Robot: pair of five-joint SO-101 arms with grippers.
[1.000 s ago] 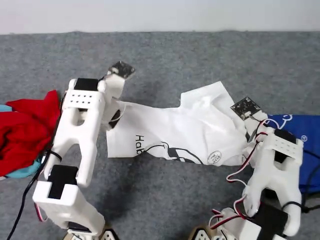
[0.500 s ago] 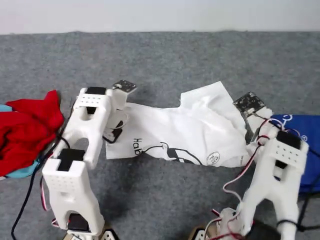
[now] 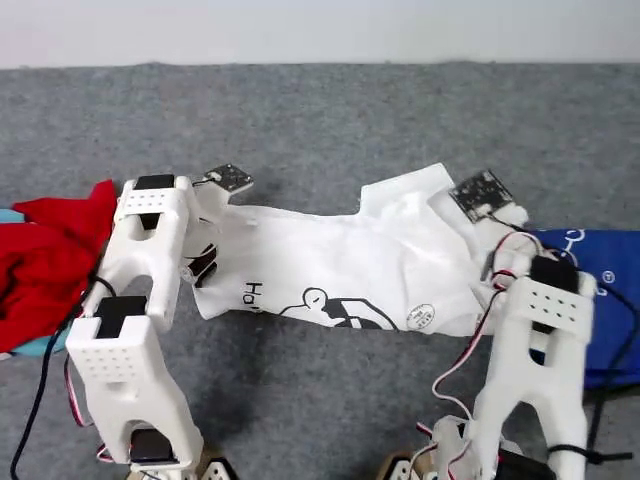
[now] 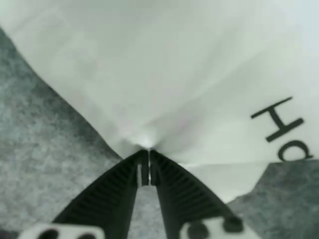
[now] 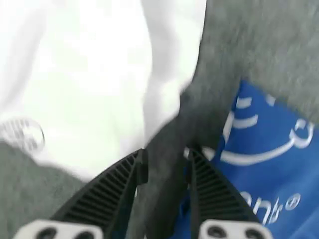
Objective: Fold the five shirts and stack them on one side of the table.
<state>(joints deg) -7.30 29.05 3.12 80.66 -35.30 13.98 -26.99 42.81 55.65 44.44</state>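
Note:
A white shirt [image 3: 340, 262] with black print lies crumpled across the middle of the grey table. My left gripper [image 4: 144, 160] is shut on the white shirt [image 4: 164, 74] at its left edge, where the cloth puckers between the fingertips; in the high view this left gripper [image 3: 201, 266] sits under the left arm. At the shirt's right edge my right gripper [image 5: 167, 155] stands open over bare table, with the white shirt [image 5: 84, 74] on one side and a blue shirt [image 5: 259, 144] on the other. A red shirt [image 3: 50, 258] lies bunched at the far left.
A teal shirt [image 3: 38, 346] peeks out under the red one. The blue shirt [image 3: 592, 300] lies at the right edge beside the right arm [image 3: 535, 330]. Grey table [image 3: 330, 120] stretches open behind the white shirt, up to a white wall.
The left arm has moved left and drawn the white shirt's left edge with it, stretching the shirt out. The right arm has shifted a little left and farther back.

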